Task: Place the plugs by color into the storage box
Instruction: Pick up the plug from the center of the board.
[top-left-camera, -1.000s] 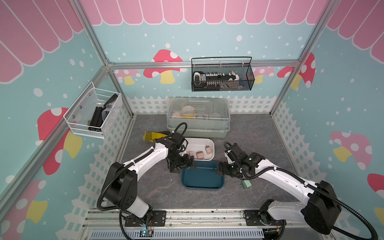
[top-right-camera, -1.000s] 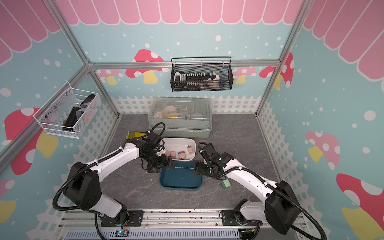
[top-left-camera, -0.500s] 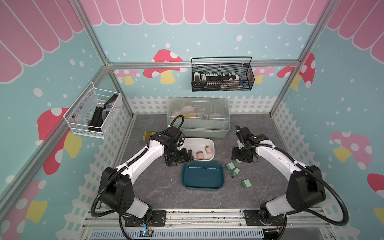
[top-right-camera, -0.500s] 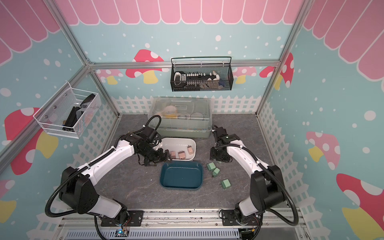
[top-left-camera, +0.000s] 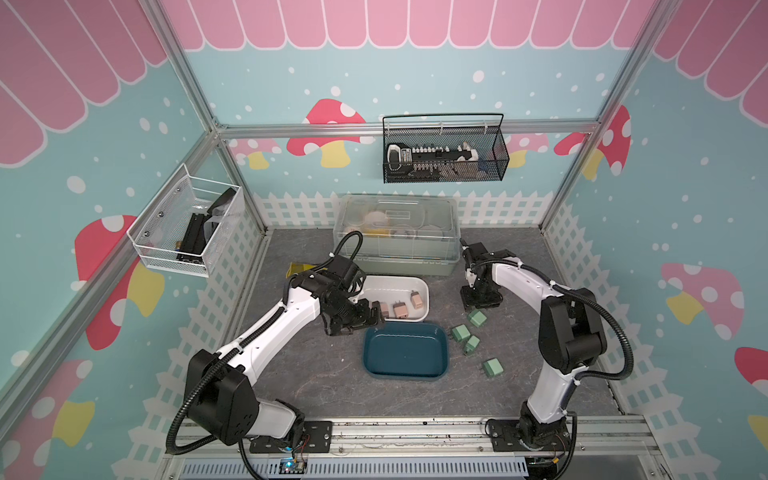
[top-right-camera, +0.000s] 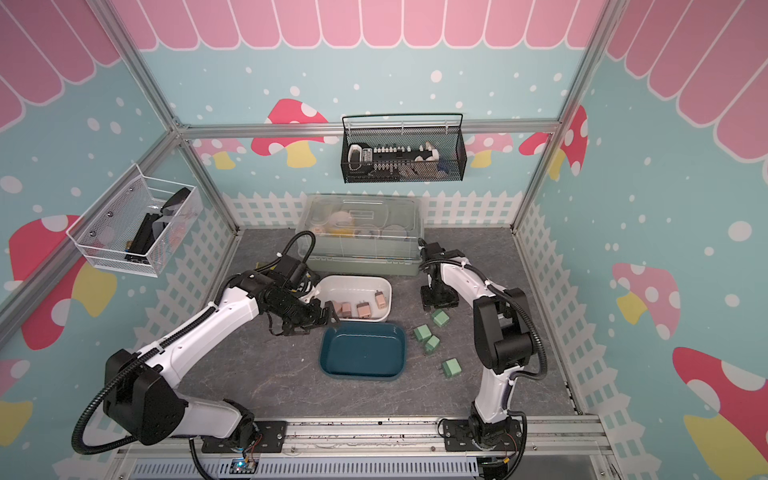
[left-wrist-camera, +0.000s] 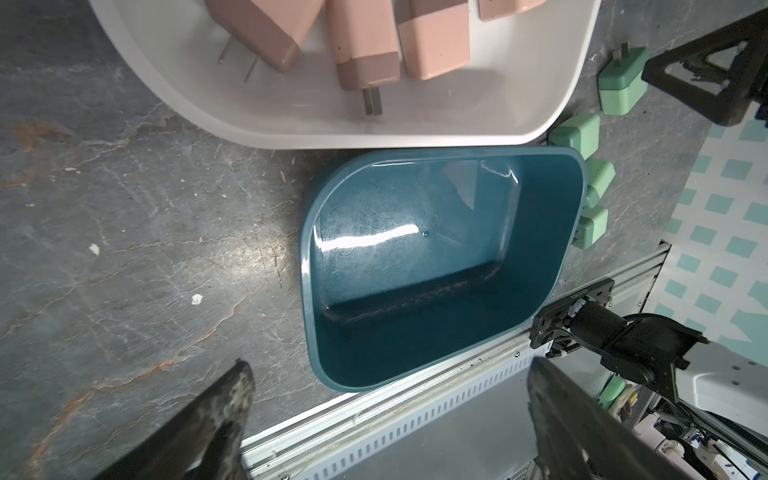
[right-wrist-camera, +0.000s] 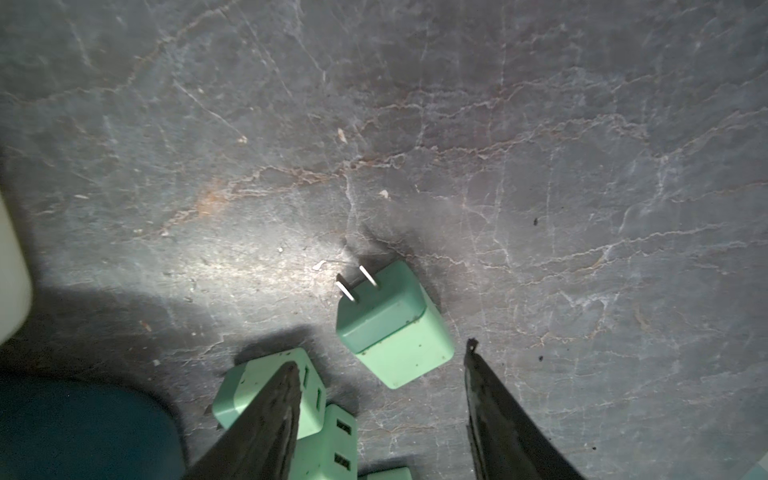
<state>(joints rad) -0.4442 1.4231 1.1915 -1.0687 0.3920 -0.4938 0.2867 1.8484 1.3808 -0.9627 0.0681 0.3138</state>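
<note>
In both top views four mint-green plugs (top-left-camera: 460, 333) lie loose on the worktop (top-left-camera: 316, 374), just right of the empty teal tub (top-left-camera: 405, 351). The white tub (top-right-camera: 353, 289) behind it holds the pink plugs (top-right-camera: 363, 311). A second ago the right arm reached over the teal tub's rim. Now it stands at the farthest green plug (top-left-camera: 477, 318).

Left wrist view: four pink plugs in the white tub. The left pincer (left-wrist-camera: 386, 372) is spread wide and empty.

Right wrist view: the right pincer (right-wrist-camera: 380, 355) is half-spread astride the farthest green plug, not touching it.

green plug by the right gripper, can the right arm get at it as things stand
Probably yes: the right gripper hangs right by that green plug, jaws open and empty, nothing covering it. A second green plug lies close beside one finger.
</note>
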